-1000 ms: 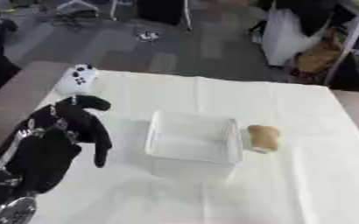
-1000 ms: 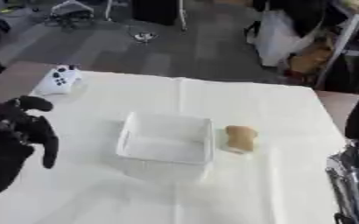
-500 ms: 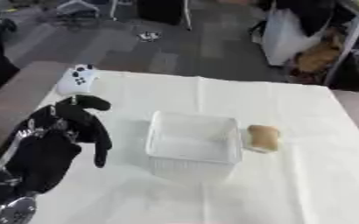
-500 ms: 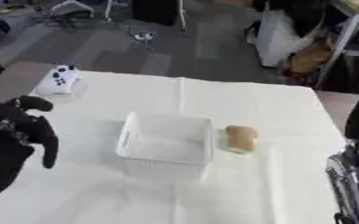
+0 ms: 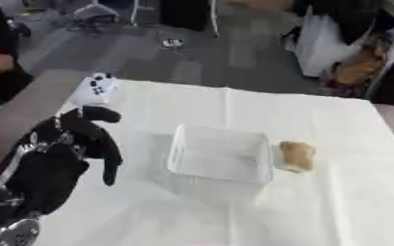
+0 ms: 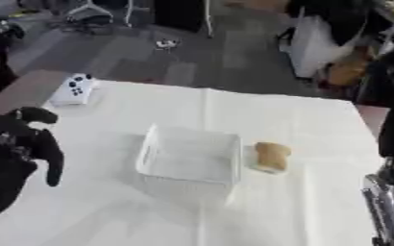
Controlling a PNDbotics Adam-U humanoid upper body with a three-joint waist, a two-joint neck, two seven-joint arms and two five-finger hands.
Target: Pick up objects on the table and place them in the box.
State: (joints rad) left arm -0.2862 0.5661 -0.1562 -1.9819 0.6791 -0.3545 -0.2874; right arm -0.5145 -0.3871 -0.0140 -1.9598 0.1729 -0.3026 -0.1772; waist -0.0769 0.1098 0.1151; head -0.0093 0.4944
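Left eye view | my left hand [image 5: 62, 153] open, holds nothing | bread [image 5: 297, 155] beside box [image 5: 220, 154] | I have yet to lift bread gently over the wall.

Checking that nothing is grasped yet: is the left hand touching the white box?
Apart. In the left eye view a strip of white tablecloth shows between the left hand and the white box; the fingers hang clear of its rim.

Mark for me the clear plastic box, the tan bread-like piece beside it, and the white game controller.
Clear plastic box [image 5: 182, 146]: left eye view, left wall.
Tan bread-like piece [image 5: 297, 155]: left eye view, top surface.
White game controller [image 6: 74, 89]: right eye view, middle of its body.
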